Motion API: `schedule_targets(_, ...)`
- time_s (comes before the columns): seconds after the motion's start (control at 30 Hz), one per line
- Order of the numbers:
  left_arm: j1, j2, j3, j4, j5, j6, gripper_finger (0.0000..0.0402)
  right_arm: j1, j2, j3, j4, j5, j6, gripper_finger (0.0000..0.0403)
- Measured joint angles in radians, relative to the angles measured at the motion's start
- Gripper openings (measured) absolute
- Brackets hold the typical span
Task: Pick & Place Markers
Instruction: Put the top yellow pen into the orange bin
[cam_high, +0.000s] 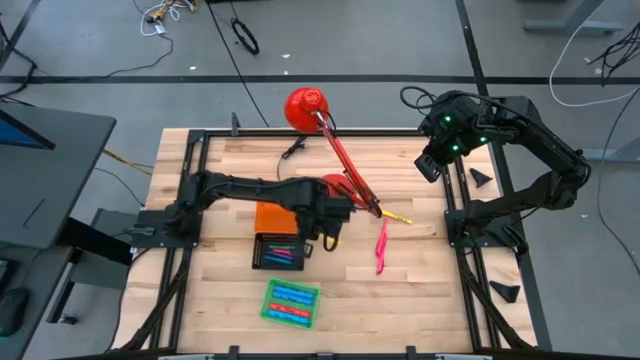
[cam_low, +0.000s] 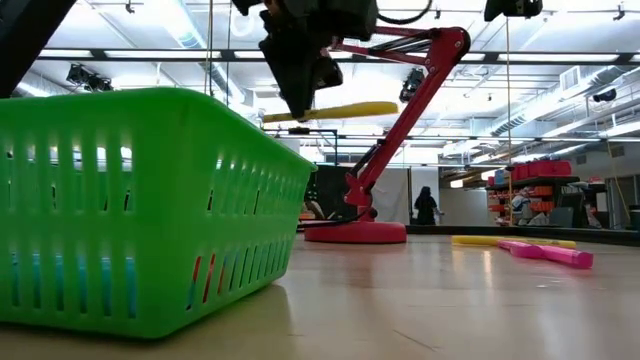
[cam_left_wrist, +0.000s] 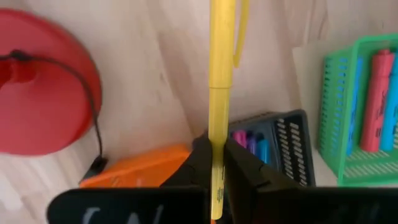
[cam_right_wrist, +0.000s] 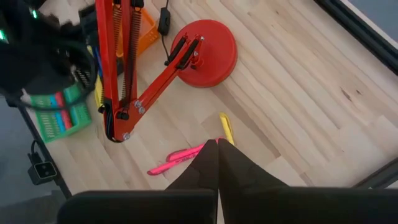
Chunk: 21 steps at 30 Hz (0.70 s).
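The left hand (cam_left_wrist: 216, 163), clamped tight on a yellow marker (cam_left_wrist: 219, 74), hangs above the surface with the black tray (cam_left_wrist: 287, 143) just below it, so it should lower squarely over that tray before letting go.

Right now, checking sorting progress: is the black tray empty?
Not empty: the left wrist view shows pink and blue markers inside the black tray.

Layout: black slotted tray (cam_high: 279, 251) sits mid-table, orange plastic tray (cam_high: 272, 217) touching behind it, green mesh basket (cam_high: 290, 303) nearer the front edge; pink marker (cam_high: 381, 246) lies right of them, beside the red lamp base (cam_high: 337, 184).
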Motion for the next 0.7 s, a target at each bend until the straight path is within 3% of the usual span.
schedule_targets(0.7,0.183,-0.482,-0.757,0.322,0.0,0.043,0.0022,0.0,0.037,0.0,0.032,0.0,0.0,0.0)
